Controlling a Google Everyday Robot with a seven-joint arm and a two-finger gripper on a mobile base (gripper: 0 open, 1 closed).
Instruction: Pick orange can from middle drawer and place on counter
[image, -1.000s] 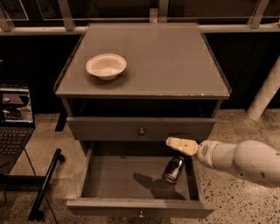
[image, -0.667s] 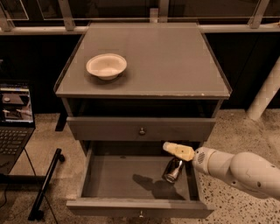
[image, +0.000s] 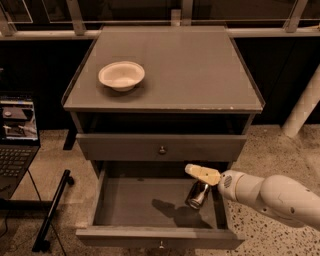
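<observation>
Hovering over the open drawer (image: 135, 202), my gripper (image: 194, 171) sits just above the can (image: 198, 195) inside; whether it is clenched, I cannot tell.

Hand (image: 201, 173) just above orange can (image: 198, 195)

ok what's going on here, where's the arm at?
A one-arm robot is going for the orange can in the open middle drawer. The arm comes in from the right, and the gripper hangs just over the can. The can sits at the drawer's right side, not yet lifted. The drawer above is shut. A white bowl sits on the left of the counter.
</observation>
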